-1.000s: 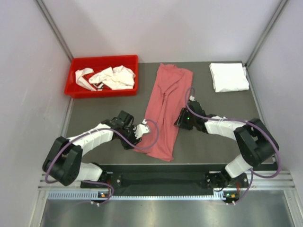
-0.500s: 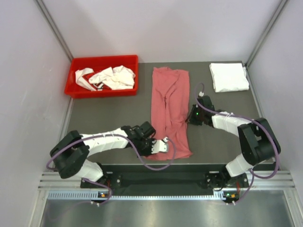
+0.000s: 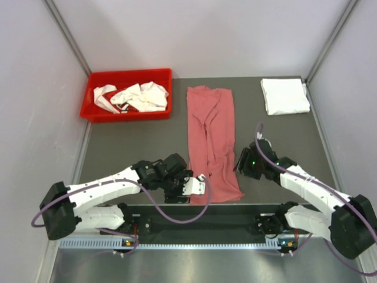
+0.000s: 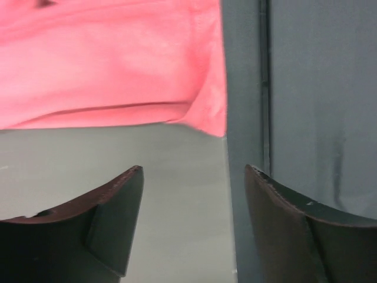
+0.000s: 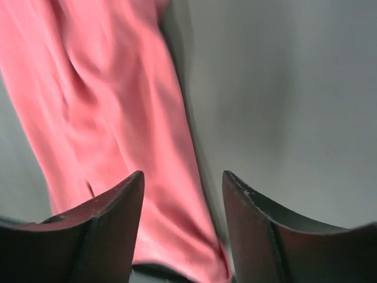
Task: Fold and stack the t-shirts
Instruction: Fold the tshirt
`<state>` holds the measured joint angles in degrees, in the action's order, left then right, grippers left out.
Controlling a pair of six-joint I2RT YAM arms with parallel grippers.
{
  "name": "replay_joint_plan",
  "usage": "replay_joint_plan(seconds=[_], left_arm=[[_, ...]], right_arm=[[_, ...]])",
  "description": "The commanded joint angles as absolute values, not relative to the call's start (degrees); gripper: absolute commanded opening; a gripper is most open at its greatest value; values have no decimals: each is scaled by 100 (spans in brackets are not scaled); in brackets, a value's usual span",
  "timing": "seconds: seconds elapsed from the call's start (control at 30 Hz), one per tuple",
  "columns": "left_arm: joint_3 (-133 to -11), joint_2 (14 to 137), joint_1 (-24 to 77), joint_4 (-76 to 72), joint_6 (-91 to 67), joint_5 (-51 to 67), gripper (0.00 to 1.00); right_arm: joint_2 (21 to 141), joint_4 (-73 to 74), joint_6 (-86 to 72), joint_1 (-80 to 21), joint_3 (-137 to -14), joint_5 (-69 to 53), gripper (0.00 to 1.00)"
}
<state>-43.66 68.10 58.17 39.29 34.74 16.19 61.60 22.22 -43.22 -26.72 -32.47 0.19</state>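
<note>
A pink t-shirt (image 3: 211, 141), folded into a long strip, lies lengthwise down the middle of the dark table (image 3: 129, 147). It also shows in the left wrist view (image 4: 106, 65) and the right wrist view (image 5: 118, 130). My left gripper (image 3: 197, 184) is open and empty, just left of the shirt's near end. My right gripper (image 3: 240, 164) is open and empty, at the shirt's right edge near its near end. A folded white t-shirt (image 3: 284, 95) lies at the far right corner. Crumpled white t-shirts (image 3: 136, 96) fill the red bin (image 3: 94, 112).
The red bin stands at the far left corner of the table. The table's near edge (image 4: 244, 118) runs close to my left gripper. Grey walls close in the left, right and back sides.
The shirt's near end has been pulled straight, and the strip now lies square on the table. Both grippers have let go; the right one has moved nearer to the table's front.
</note>
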Motion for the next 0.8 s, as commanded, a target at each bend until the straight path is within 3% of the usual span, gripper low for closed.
replay_joint_plan(seconds=[0.0, 0.13, 0.5, 0.63, 0.77], left_arm=[[-4290, 6347, 5836, 3738, 3761, 1319, 72], [-3561, 5819, 5880, 2315, 4340, 1738, 70], [-2637, 6152, 6266, 1090, 5256, 1731, 75], [-2532, 6389, 6486, 1037, 5212, 1661, 70], [-2356, 6495, 6706, 905, 5089, 1565, 48]], right_arm=[[5872, 3049, -5078, -3207, -2954, 141, 55], [5748, 3523, -5396, -3857, -2909, 96, 49], [5906, 3472, -5643, -4394, -2505, -500, 46], [5722, 3437, -5713, -4412, -2417, -580, 45], [5643, 3305, -5748, -4412, -2216, -799, 42]])
